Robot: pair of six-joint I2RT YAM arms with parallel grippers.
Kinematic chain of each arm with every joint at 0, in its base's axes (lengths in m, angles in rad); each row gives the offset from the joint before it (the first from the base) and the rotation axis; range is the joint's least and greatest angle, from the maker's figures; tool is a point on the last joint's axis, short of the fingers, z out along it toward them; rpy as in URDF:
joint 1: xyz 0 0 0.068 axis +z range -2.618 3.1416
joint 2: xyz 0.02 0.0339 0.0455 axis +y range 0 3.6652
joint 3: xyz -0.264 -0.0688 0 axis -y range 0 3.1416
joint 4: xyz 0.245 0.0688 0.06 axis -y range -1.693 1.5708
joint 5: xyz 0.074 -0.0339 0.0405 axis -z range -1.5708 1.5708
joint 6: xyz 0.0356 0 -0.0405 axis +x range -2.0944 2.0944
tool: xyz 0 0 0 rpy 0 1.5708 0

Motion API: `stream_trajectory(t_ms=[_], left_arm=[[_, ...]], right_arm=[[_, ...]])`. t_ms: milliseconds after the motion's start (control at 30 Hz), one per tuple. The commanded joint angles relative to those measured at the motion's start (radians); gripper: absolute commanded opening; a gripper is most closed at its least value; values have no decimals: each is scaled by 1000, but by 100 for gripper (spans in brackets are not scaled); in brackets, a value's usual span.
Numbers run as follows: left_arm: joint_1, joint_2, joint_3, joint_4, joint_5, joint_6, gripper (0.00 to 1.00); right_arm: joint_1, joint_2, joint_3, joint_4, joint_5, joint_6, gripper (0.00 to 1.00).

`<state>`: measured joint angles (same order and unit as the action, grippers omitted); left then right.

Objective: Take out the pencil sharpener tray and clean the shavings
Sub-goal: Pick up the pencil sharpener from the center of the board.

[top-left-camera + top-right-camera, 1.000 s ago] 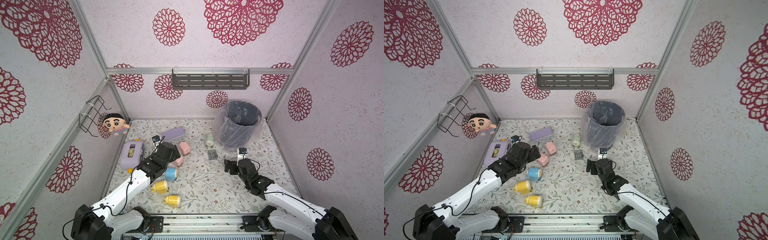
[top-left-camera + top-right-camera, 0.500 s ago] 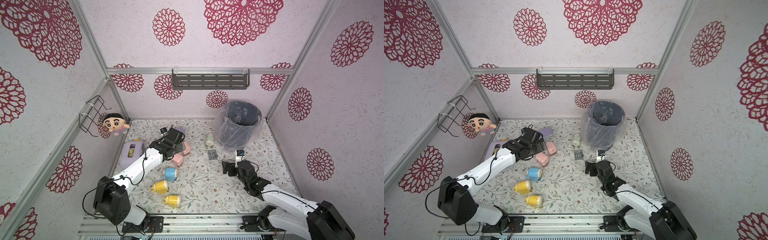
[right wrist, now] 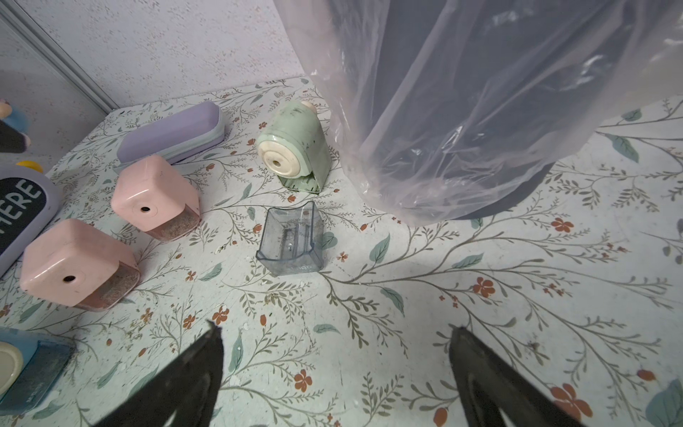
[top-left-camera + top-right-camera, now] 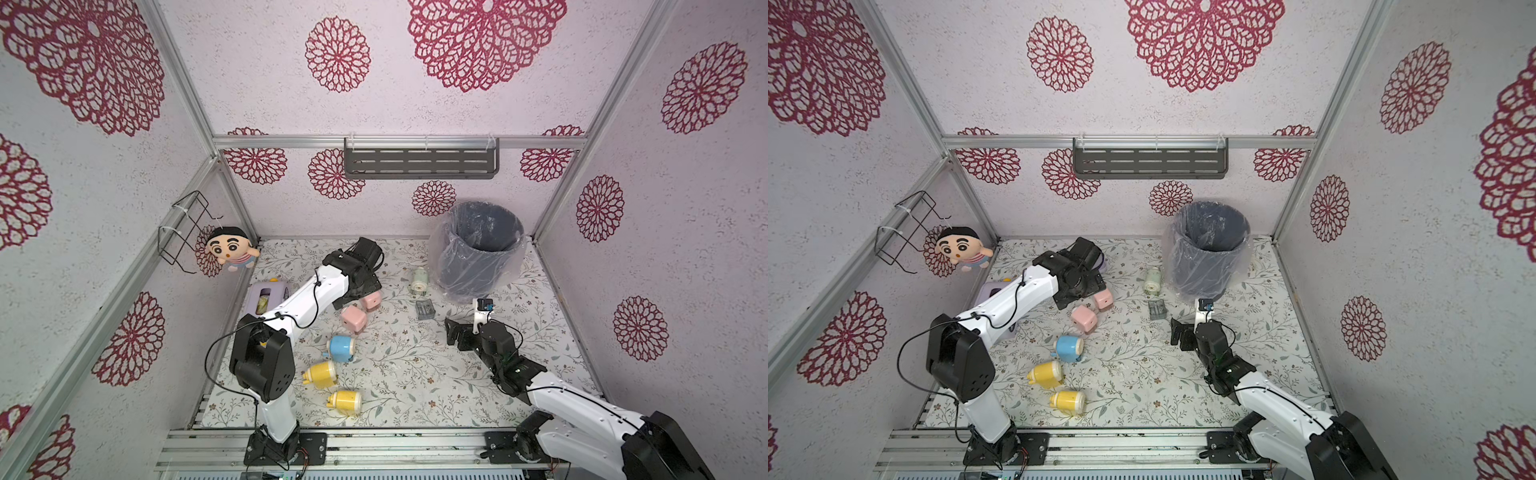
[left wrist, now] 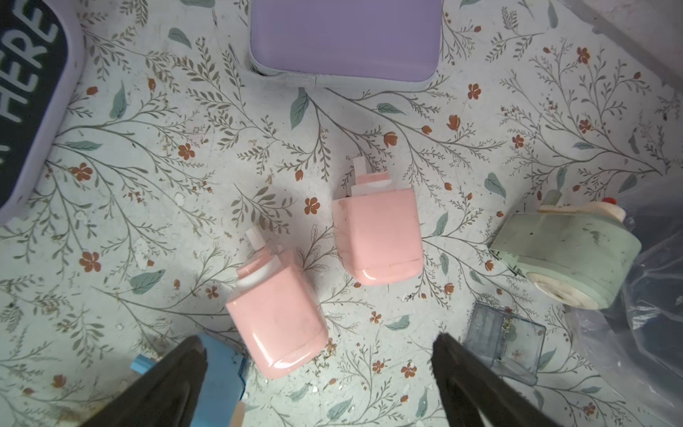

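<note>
Two grippers, both with jaws spread wide, nothing held. Left gripper (image 5: 318, 342) hangs over pink boxy plastic sharpeners (image 5: 377, 233) lying on floral-print mat (image 5: 148, 185). Right gripper (image 3: 336, 329) low over mat, pointed at clear blue-grey plastic tray (image 3: 290, 240), apart from it. Tray lies loose on mat, open side up, just in front of pale green plastic sharpener (image 3: 295, 155), near dark grey bin with clear plastic liner (image 4: 478, 257). Thin scatter of tan shavings (image 5: 324, 351) on mat beside one pink sharpener; few flecks inside tray.
</note>
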<state>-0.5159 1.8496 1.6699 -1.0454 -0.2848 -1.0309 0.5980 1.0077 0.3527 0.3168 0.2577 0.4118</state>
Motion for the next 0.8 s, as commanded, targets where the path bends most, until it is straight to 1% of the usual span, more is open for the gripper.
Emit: stream_trajectory(t_ms=[0, 67, 200, 333, 467, 633, 767], left_arm=[[16, 98, 129, -112, -6, -34, 99], [19, 162, 177, -128, -13, -48, 98], [46, 230, 235, -101, 72, -61, 98], [76, 283, 270, -71, 116, -85, 98], [98, 357, 317, -32, 222, -90, 95], [99, 449, 388, -41, 253, -85, 90], [99, 503, 440, -64, 266, -87, 85]], right_arm=[[-4, -16, -4, 29, -3, 1, 99], [-4, -18, -4, 28, -5, 2, 99], [-4, -11, -8, 38, 2, 0, 99], [-4, 8, -1, 39, -6, 1, 99], [-4, 18, 0, 45, -18, 1, 99], [-4, 12, 3, 41, -28, -3, 99], [-4, -11, 0, 30, -8, -14, 99]])
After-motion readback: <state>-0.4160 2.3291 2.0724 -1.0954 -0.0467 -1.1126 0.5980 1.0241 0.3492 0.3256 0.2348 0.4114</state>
